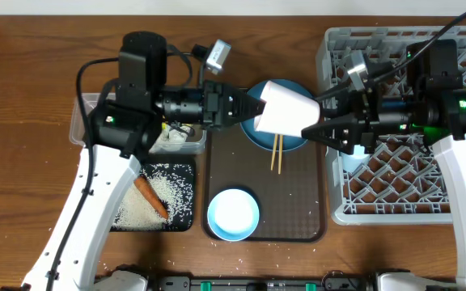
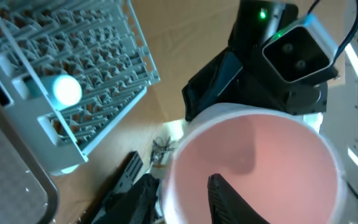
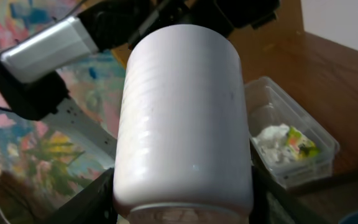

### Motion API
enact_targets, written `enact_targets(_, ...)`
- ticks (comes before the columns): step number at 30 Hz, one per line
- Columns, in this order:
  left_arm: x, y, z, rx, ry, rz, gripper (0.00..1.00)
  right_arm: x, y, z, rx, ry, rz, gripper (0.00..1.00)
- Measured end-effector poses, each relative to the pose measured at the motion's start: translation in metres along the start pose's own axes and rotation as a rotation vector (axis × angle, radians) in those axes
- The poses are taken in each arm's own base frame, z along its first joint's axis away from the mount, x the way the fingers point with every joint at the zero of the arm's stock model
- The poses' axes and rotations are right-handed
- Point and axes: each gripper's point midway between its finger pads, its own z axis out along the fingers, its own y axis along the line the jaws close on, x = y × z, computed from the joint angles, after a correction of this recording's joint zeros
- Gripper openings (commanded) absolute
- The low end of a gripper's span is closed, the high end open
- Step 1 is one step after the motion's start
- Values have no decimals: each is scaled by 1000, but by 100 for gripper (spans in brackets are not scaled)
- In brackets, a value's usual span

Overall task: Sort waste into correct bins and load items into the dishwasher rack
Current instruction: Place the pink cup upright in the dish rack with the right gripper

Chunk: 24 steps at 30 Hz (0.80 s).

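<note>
Brown wood-grain tabletop under everything. At right, grey rack (image 1: 395, 182) with its lattice of pegs, blue cup (image 2: 66, 90) in a compartment at its left edge.

Mid-table, above the plate (image 1: 257, 139), pink cup (image 1: 285, 109) aloft and tipped on its side, white outside, pink within, mouth toward the left arm, base toward the right. Clamped at the base end by right gripper (image 1: 320, 129), a finger pressed to either flank. At the mouth, left gripper (image 1: 249, 109), jaws apart and straddling the rim: one finger (image 2: 224, 198) inside, clear of the pink wall, the other outside.

Below, plate resting on the brown tray (image 1: 298, 210), with chopsticks (image 1: 277, 155) side by side, running off its front rim onto the tray. Bowl (image 1: 233, 214) upright at the tray's front, apart from the plate.

Left of the brown tray, black tray (image 1: 186, 170), rice (image 1: 172, 190) spread across it and carrot (image 1: 150, 198) lying slantwise on the grains. Behind that, clear tub (image 1: 83, 121), partly hidden under the left arm, with crumpled wrapper (image 3: 284, 140) inside.
</note>
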Motion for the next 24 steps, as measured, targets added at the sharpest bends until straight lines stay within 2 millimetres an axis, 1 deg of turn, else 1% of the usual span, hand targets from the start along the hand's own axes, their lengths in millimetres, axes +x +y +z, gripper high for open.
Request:
enact_targets(3, -11, 8, -11, -31, -53, 5, 31, 3, -10, 0, 49, 27, 25, 49)
enact_targets(7, -29, 25, -31, -100, -143, -6, 31, 9, -27, -2, 143, 70, 89, 44)
enact_targets(9, -34, 37, -42, -147, -184, -38, 31, 14, -40, -5, 224, 99, 138, 43)
enact_targets(11, -34, 49, -51, -192, -210, -75, 31, 23, -58, -11, 337, 137, 210, 43)
enact_targets(13, -30, 63, -57, -247, -220, -116, 31, 33, -75, -21, 463, 173, 281, 43)
enact_targets(17, -13, 90, -63, -379, -203, -178, 31, 53, -109, -49, 743, 235, 396, 43)
enact_targets(20, -4, 106, -69, -469, -194, -186, 31, 63, -126, -72, 920, 260, 445, 43)
enact_targets(24, 5, 121, -77, -569, -181, -187, 31, 67, -141, -98, 1106, 271, 468, 44)
